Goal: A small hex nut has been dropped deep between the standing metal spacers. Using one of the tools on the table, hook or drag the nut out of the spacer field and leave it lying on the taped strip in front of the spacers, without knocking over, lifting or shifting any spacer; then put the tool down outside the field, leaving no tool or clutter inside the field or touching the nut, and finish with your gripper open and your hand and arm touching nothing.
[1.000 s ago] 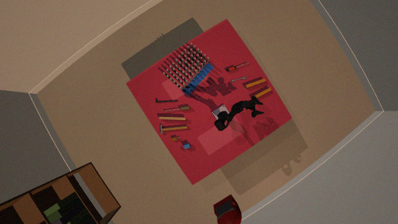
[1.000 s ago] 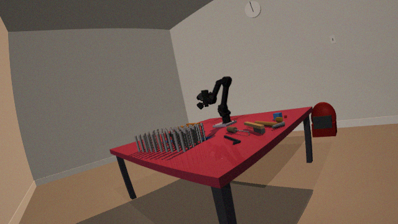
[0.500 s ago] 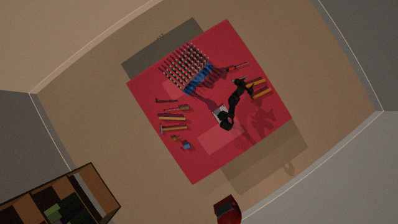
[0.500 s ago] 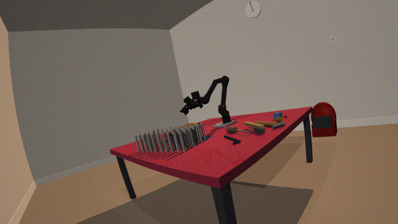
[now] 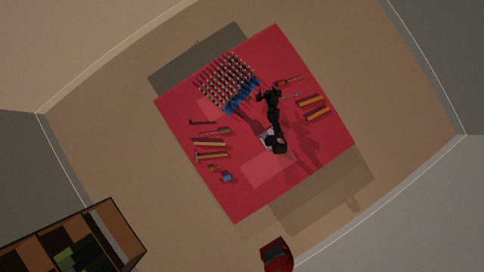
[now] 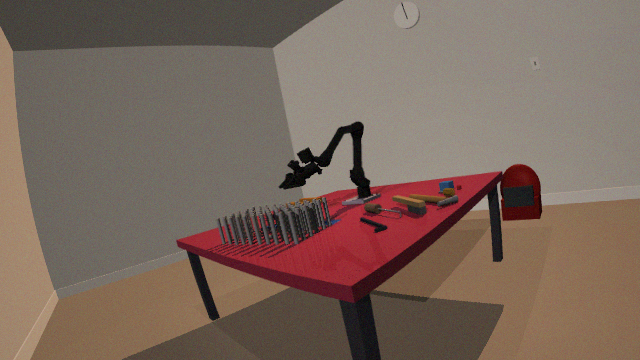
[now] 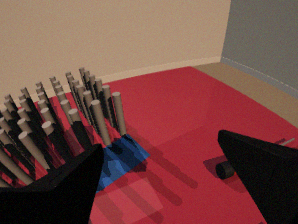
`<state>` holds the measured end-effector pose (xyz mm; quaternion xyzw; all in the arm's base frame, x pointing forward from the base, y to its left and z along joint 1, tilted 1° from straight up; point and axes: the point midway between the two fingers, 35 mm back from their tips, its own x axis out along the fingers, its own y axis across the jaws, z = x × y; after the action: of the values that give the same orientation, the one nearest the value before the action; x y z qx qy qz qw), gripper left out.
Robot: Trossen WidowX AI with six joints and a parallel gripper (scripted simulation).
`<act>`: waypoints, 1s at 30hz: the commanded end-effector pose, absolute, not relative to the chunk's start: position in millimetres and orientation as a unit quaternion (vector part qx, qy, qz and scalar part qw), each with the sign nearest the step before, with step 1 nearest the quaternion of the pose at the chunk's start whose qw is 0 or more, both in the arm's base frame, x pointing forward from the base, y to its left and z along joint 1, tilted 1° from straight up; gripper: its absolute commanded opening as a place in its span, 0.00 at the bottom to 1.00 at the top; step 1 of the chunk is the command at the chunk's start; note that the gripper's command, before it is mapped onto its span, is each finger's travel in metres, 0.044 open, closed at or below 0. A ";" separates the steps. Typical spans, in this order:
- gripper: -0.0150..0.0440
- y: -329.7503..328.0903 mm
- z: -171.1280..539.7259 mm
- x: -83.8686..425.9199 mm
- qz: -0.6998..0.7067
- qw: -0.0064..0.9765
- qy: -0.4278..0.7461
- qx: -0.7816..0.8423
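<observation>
Standing metal spacers form a dense upright field. The blue taped strip runs along their front edge. The hex nut cannot be made out. My gripper is open and empty, above the table near the strip's right end in the top view. A black L-shaped tool and a wooden-handled hook tool lie left of the arm in the top view. A red screwdriver lies right of the gripper; its dark handle end shows in the wrist view.
A wrench and two orange-handled pieces lie at the right in the top view. At the left are a brush-like tool, a hammer, a small yellow object and a blue block.
</observation>
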<state>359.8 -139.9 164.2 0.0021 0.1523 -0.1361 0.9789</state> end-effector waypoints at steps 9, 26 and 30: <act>1.00 6.0 153.8 390.8 0.126 0.967 0.203 0.091; 1.00 6.0 153.8 390.8 0.126 0.967 0.203 0.091; 1.00 6.0 153.8 390.8 0.126 0.967 0.203 0.091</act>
<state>389.7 5.2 151.6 0.0899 0.2052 0.1233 0.9668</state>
